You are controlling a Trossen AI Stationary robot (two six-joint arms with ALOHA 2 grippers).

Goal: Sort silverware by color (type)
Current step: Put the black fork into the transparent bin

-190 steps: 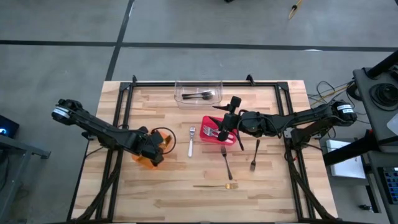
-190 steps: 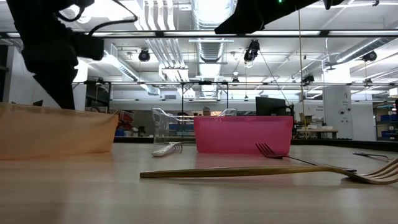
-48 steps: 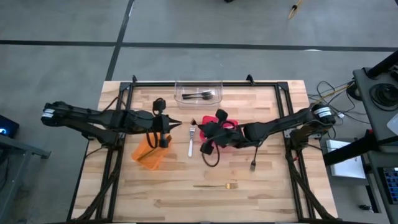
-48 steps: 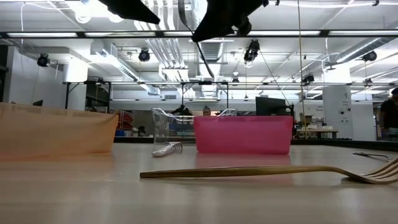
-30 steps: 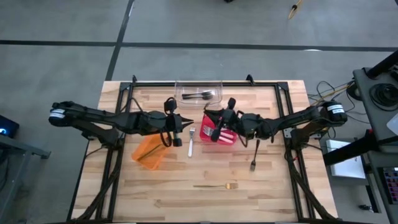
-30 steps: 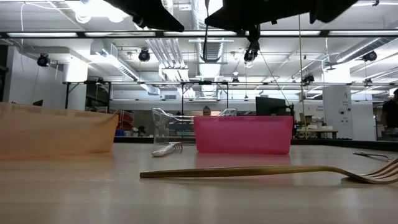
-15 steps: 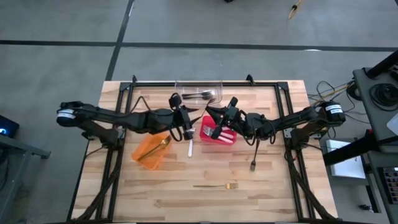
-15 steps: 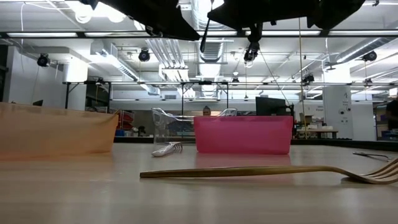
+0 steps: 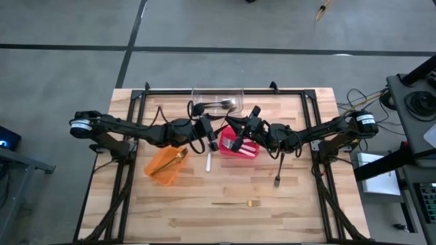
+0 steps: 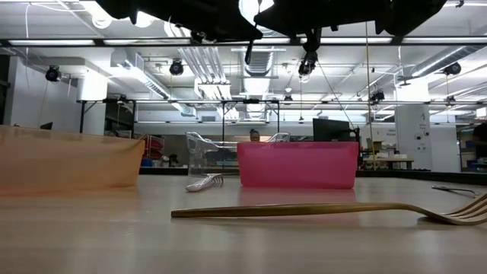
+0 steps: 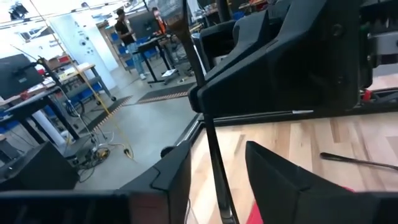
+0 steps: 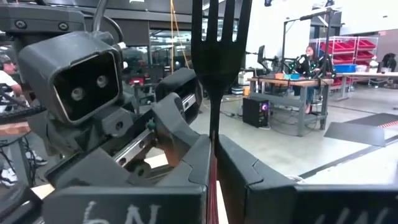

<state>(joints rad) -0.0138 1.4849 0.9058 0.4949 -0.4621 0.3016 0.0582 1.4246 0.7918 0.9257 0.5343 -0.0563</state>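
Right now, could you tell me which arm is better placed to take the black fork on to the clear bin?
Left, probably. The right gripper is shut on the black fork, and the left gripper, open, meets it over the red bin, on the side nearer the clear bin.

Gold fork (image 10: 304, 210) lying in front, red bin (image 10: 297, 164), orange bin (image 10: 68, 160) behind

1. Two slim dark arms are showing silver-ringed shoulder joints and black cables looping along their links.
2. The left end effector (image 9: 211, 139) is showing angular matte-black fingers (image 11: 283, 177).
3. The right end effector (image 9: 231, 136) is bearing pale scrawled markings on its wedge-shaped fingers (image 12: 249, 171).
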